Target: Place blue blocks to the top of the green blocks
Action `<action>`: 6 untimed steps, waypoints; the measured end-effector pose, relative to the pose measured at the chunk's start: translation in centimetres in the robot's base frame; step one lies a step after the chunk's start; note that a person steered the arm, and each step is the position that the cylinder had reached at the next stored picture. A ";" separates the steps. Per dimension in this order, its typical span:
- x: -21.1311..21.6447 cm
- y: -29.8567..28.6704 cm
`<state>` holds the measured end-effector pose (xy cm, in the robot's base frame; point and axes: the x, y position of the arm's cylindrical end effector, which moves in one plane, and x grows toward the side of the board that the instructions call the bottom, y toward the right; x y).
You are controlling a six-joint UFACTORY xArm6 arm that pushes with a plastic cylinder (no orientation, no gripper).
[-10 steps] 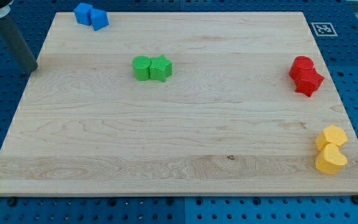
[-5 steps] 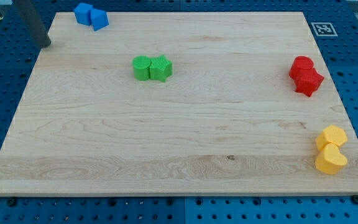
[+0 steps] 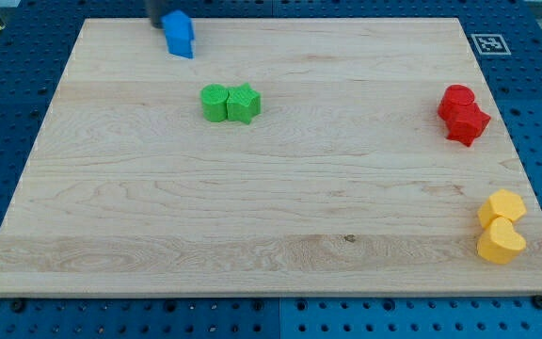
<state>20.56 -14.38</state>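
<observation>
Two blue blocks point(image 3: 179, 35) stand pressed together near the board's top edge, left of centre; their shapes are hard to tell apart. My tip point(image 3: 156, 23) is at the view's top, touching the blue blocks' upper left side; only the short lower end of the rod shows. Two green blocks sit side by side below and to the right of the blue ones: a round one point(image 3: 215, 103) and a star-like one point(image 3: 244, 103). The blue blocks are above the green pair and a little to its left, with a gap between them.
Two red blocks point(image 3: 462, 113) sit together at the board's right edge. Two yellow blocks point(image 3: 502, 226) sit together at the bottom right corner. A black-and-white marker point(image 3: 489, 43) lies off the board's top right corner. The wooden board point(image 3: 252, 207) lies on a blue perforated table.
My tip swept from the board's left edge up to the top and rightward. It pushed the blue blocks from the top left corner to the right, closer to above the green pair.
</observation>
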 end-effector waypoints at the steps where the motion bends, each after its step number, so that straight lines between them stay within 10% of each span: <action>1: 2.1 5.8; 6: 5.5 1.1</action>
<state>26.04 -13.32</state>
